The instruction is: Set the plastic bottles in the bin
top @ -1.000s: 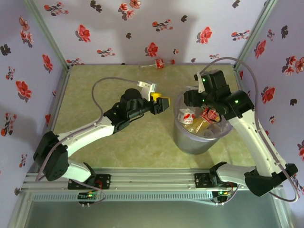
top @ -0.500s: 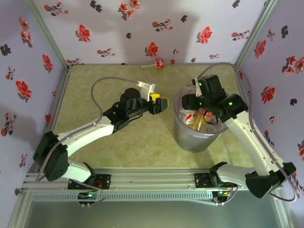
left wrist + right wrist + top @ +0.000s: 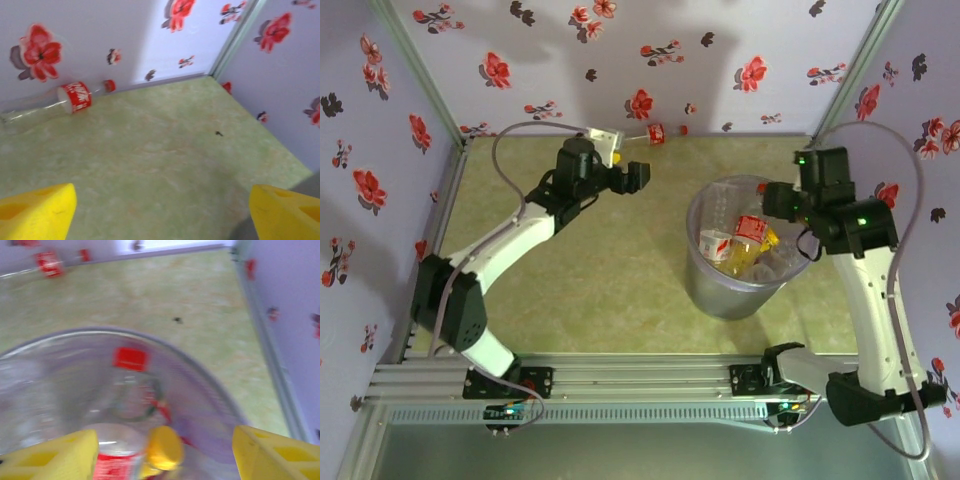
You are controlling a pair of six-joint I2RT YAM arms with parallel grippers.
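One clear plastic bottle (image 3: 645, 133) with a red label and cap lies along the back wall; it shows again in the left wrist view (image 3: 50, 102) and the right wrist view (image 3: 47, 262). My left gripper (image 3: 638, 172) hovers just short of it, open and empty (image 3: 162, 215). The translucent grey-purple bin (image 3: 720, 295) stands at centre right with several bottles (image 3: 745, 240) inside. My right gripper (image 3: 770, 200) hangs over the bin's right rim (image 3: 200, 370), open (image 3: 162, 455), above a yellow-capped bottle (image 3: 165, 446) and a red-labelled one (image 3: 117, 465).
Flowered walls close the green table (image 3: 600, 270) on three sides, with metal corner posts (image 3: 850, 70) at the back. The bin stands between the two arms. Open floor lies left of and in front of the bin.
My left arm swung from beside the bin to the back wall near the lone bottle, its jaws spreading wide. My right gripper moved right above the bin and opened further.
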